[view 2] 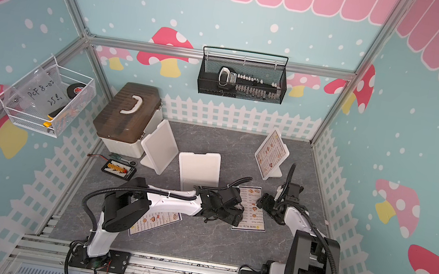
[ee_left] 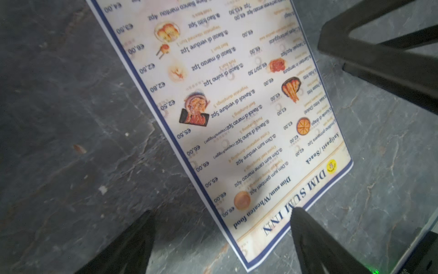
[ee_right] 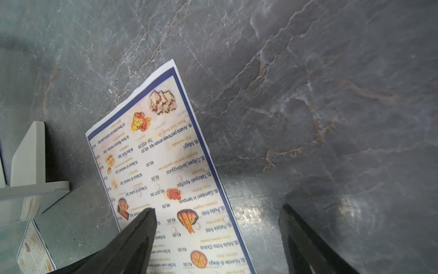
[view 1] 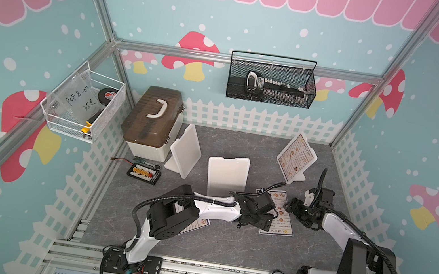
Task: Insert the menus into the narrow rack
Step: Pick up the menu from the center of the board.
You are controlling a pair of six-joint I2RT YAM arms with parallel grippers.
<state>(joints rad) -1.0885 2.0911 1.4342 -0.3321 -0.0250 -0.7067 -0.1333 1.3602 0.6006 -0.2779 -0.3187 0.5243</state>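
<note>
Where both arms reach in over the grey counter (view 1: 225,246), one menu (ee_left: 237,106) lies flat and face up beneath them. On the left tool (ee_left: 221,213) the jaws are spread wide and grip nothing, one finger over the heading "DIM SUM INN", the other over bare counter. Also legible are "Antipasti/Snack", "Dim sum/Wheaten food" and euro prices. The right tool (ee_right: 218,208) is just as wide and empty, straddling the same sheet's long edge. A second menu (view 2: 154,220) lies flat, back along the arm from the left tool and half hidden under the elbow. A third menu (view 1: 295,155) stands in a white rack (view 1: 299,178) beyond the right tool. A second rack (view 1: 185,150) and a third rack (view 1: 227,174) stand beyond the left tool, plain white faces showing. Farther that way sits a brown-lidded toolbox (view 1: 152,121). A wire basket (view 1: 83,104) on the side wall holds a bag marked "PcF 8-"; the rest is unclear.
</note>
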